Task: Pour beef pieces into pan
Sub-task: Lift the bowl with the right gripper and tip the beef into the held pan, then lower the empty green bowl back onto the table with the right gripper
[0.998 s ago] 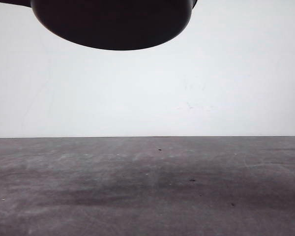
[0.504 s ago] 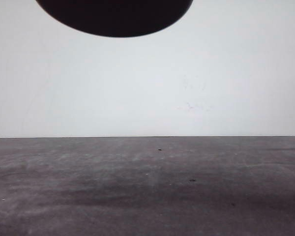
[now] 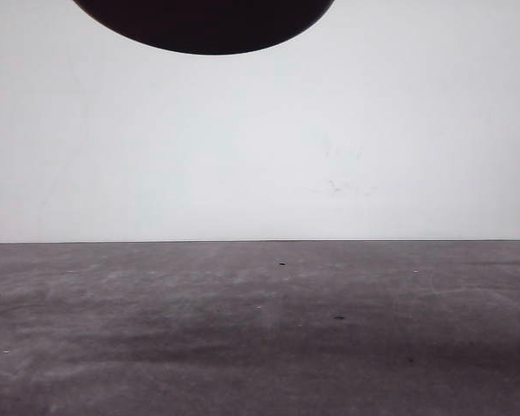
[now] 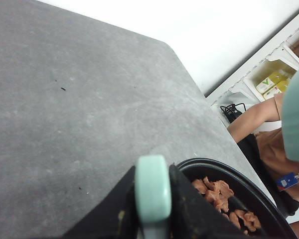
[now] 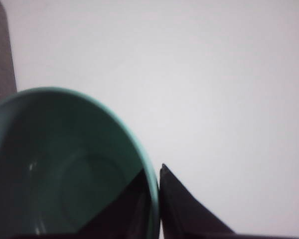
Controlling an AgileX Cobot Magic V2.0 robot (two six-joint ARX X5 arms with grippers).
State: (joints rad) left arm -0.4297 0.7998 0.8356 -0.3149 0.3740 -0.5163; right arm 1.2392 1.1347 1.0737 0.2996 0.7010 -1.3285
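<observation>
— So where is the left gripper (image 4: 153, 219) sitting?
— High over the grey table (image 4: 65, 124), its black fingers (image 4: 189, 209) clamping the mint-green handle (image 4: 152, 191) of the shallow round black frying pan (image 4: 239, 186).
— And the orange-brown beef pieces (image 4: 217, 191)?
— Lying inside that pan, just beyond the handle.
— The right gripper (image 5: 158, 204)?
— Pinching the rim of a teal bowl (image 5: 65, 169), against a white wall (image 3: 329, 147).

Front: low, level over the table (image 3: 260, 329), facing the wall (image 3: 260, 147). Left wrist: close, steeply down onto the same table. Right wrist: very close, wall-facing.
</observation>
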